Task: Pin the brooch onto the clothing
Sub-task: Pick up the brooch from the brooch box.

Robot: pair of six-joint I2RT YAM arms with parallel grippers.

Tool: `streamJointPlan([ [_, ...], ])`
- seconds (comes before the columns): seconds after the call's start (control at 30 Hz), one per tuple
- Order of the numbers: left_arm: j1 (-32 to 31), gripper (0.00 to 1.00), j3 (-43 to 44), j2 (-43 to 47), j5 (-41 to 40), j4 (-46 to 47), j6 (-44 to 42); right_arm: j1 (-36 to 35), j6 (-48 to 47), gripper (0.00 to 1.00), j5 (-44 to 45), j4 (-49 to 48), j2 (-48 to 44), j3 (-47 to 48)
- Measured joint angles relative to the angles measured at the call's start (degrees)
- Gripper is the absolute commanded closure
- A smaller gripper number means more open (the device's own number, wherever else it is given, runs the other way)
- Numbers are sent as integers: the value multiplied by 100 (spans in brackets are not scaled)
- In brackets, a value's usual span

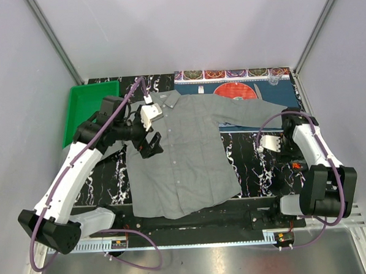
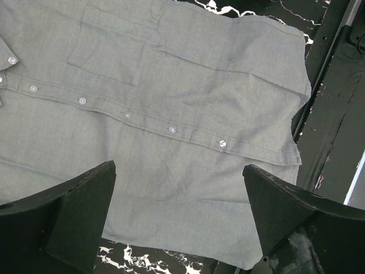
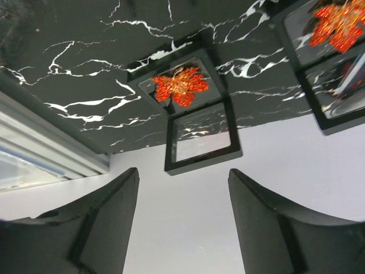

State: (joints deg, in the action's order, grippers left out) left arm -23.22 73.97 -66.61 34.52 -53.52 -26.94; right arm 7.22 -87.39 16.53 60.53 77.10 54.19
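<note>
Grey shirt (image 1: 178,155): thin cloth, spread flat and face up at the middle of the black, white-veined counter (image 1: 246,164); collar toward 12 o'clock, hem toward 6; buttoned, with a row of pale buttons (image 2: 126,115) down the front; one sleeve reaches toward 2 o'clock onto the blue patterned placemat (image 1: 273,95)
Left end effector (image 1: 149,145): over the shirt's chest, at 10 o'clock of its middle; fingers (image 2: 63,222) spread wide, with nothing between them and only cloth below; they do not touch the cloth
Right end effector (image 3: 182,222): at 3 o'clock of the shirt, well apart from it; fingers apart, gripping nothing
Brooch (image 3: 179,85): a red-orange flower, lying in an open black frame case (image 3: 202,162) on the counter, at 12 o'clock of the right end effector's gap; not on the shirt
Second case (image 3: 342,85): at 2 o'clock in the right wrist view, cut by the edge; holds a second red flower (image 3: 336,25)
Green tray (image 1: 92,108): at 10 o'clock of the shirt, on the counter's far-left corner
</note>
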Motion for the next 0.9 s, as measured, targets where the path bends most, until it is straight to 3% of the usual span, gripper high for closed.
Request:
streamJointPlan([
  [0.43,-31,2,186,-264,-33,-76,2,-7,-1478,18,-271,-605,175,-560],
  [0.9,-42,2,219,-365,-57,-94,2,-2,-1414,21,-52,-1615,903,-787],
])
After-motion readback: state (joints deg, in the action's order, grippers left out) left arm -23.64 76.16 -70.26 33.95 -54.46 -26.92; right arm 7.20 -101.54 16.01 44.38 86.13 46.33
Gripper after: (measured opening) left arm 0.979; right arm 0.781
